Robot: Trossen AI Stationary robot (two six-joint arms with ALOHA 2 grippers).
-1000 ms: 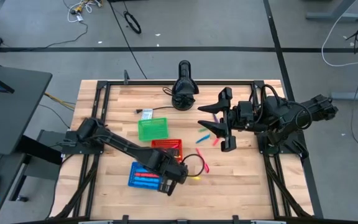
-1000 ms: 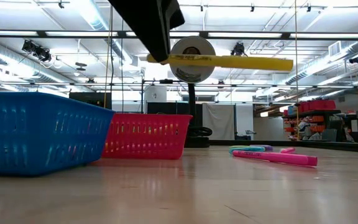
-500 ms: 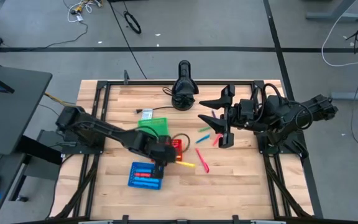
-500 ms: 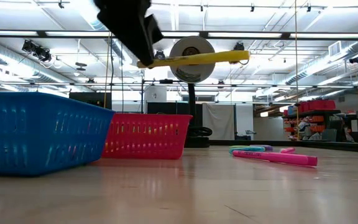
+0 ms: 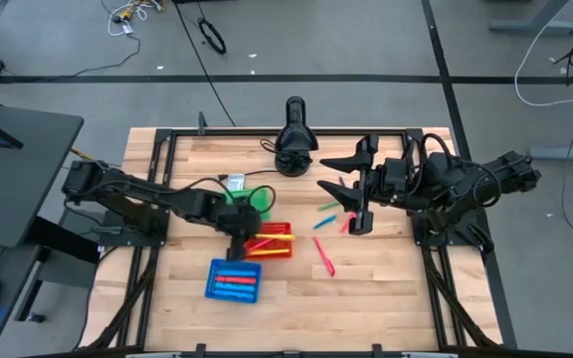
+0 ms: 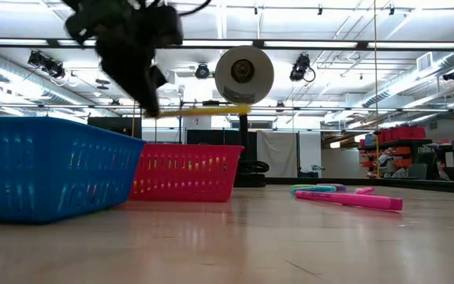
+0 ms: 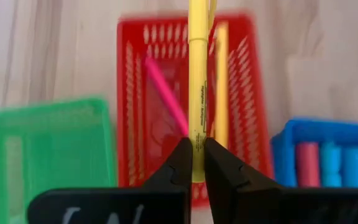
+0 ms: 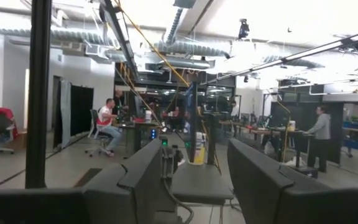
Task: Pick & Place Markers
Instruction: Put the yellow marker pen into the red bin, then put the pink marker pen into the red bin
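Note:
My left gripper (image 7: pixel 197 146) is shut on a yellow marker (image 7: pixel 198 74), which hangs over the red basket (image 5: pixel 270 242); the low view shows the marker (image 6: pixel 203 111) above that basket (image 6: pixel 184 172). A pink marker (image 7: pixel 166 93) and another yellow one (image 7: pixel 221 87) lie inside the red basket. Loose markers lie on the table: a pink one (image 5: pixel 323 257) and a few more (image 5: pixel 326 214) beneath my right gripper (image 5: pixel 351 194). That gripper is raised and open with nothing between its fingers (image 8: pixel 201 186). My left gripper pinches the yellow marker between its two fingertips (image 7: pixel 180 163), close to the marker's near end (image 7: pixel 197 163). The fingers slant down from the table's left side. The marker sticks out beyond them roughly level, lifted clear above the red basket.
A green basket (image 5: pixel 245 204) stands beyond the red one. A blue basket (image 5: pixel 235 279), nearer the front edge, holds several markers. A black camera stand (image 5: pixel 294 139) sits at the table's far edge. Bare wood lies at the front right.
My left gripper has carried the yellow marker from beside the blue basket toward the table's far and left side, ending over the red basket, and has sunk a little. It has stayed shut on the marker, which has stayed roughly level.

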